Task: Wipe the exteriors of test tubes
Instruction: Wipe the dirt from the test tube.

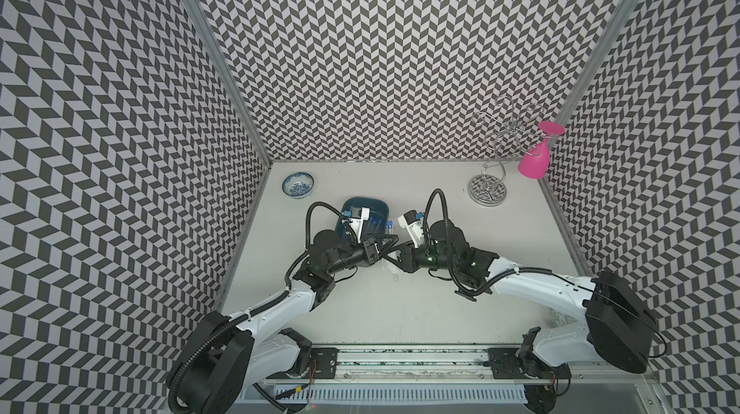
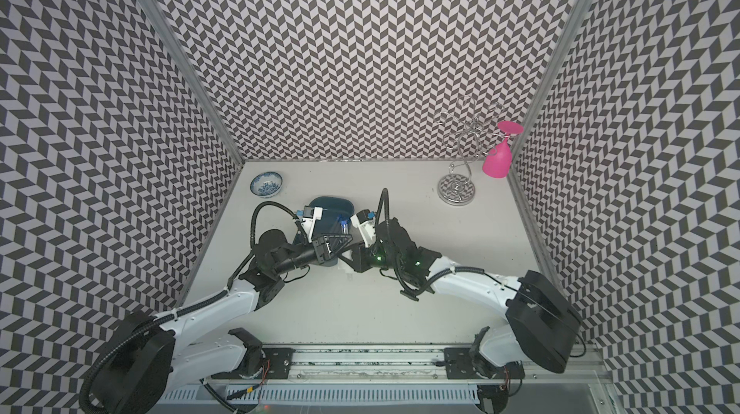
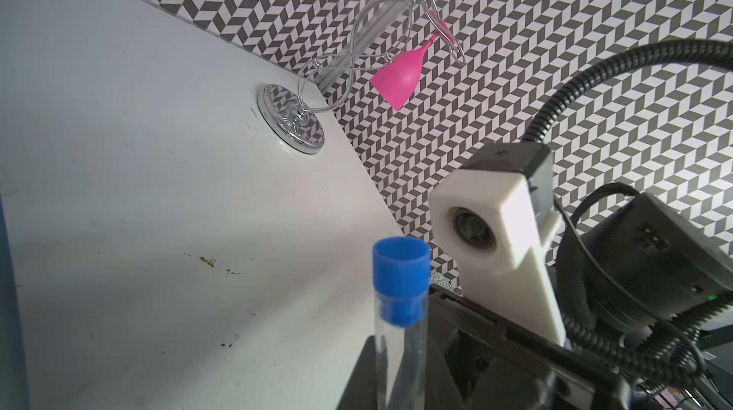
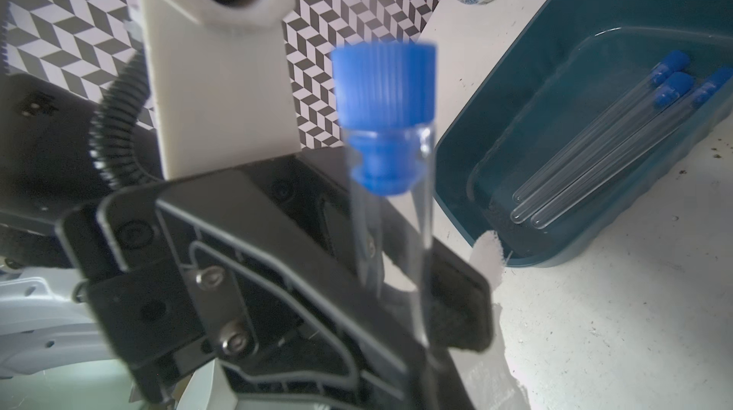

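Each arm pairs glossy white link shells with black joints: left arm (image 1: pixel 280 308), right arm (image 1: pixel 532 276). Ribbed black conduit (image 1: pixel 308 223) loops off each wrist. A white printed camera housing (image 3: pixel 492 225) with a round dark lens tops each wrist, and a black moulded bracket (image 4: pixel 238 269) carries silver screws (image 4: pixel 234 342). Bulky black shoulder housings (image 1: pixel 612 320) cap the bases, and a small green light (image 3: pixel 712 297) glows

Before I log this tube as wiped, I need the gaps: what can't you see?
Tube, lower end: cut off by the frame edge, left wrist view.
Wipe: mostly behind a black pad, right wrist view.
Right gripper: too small in top views; grip unclear.
Spare tubes: partly covered by the left wrist camera in top views.
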Controlling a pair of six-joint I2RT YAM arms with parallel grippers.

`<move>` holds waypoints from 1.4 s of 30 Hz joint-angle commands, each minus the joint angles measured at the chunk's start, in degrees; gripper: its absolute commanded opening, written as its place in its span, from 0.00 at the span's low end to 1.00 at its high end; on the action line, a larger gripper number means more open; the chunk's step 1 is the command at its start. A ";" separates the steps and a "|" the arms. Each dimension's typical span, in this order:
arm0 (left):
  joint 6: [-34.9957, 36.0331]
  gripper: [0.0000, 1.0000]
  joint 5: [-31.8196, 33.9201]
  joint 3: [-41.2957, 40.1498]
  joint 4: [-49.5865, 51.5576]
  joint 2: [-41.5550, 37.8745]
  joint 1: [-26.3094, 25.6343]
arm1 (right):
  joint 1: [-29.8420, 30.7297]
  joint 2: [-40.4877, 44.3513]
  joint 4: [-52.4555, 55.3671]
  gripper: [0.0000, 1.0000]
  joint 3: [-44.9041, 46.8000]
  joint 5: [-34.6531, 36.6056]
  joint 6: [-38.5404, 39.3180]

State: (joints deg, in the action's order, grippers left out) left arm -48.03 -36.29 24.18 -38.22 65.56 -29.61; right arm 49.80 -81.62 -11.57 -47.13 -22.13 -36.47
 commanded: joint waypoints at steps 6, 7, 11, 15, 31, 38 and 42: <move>0.04 0.18 -1.81 0.71 -1.12 0.01 0.59 | 1.99 2.21 -4.15 0.18 5.30 0.86 -1.84; 0.04 0.18 -1.89 0.73 -1.07 0.06 0.93 | 2.69 2.64 -4.41 0.18 6.49 1.35 -2.41; 0.56 0.18 -2.63 1.12 -0.59 0.27 2.96 | 6.55 4.27 -7.67 0.18 13.12 3.89 -6.71; 1.05 0.18 -3.68 1.68 0.06 0.88 5.31 | 9.03 3.98 -12.46 0.18 19.01 5.05 -11.16; 23.67 0.19 -4.06 14.61 27.19 7.27 17.71 | 9.31 14.32 -5.47 0.16 23.18 10.03 -12.87; 36.47 0.20 1.62 24.79 39.73 18.57 20.20 | 2.49 20.91 -1.37 0.16 25.29 8.38 -10.19; 43.20 0.21 4.89 32.05 47.10 26.44 20.20 | -0.49 25.70 0.99 0.16 26.84 8.41 -9.34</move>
State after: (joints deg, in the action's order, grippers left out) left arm -13.37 -35.03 52.01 0.23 88.68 -9.56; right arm 50.57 -58.96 -11.35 -21.17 -13.72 -47.09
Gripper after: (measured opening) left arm 0.208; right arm 0.163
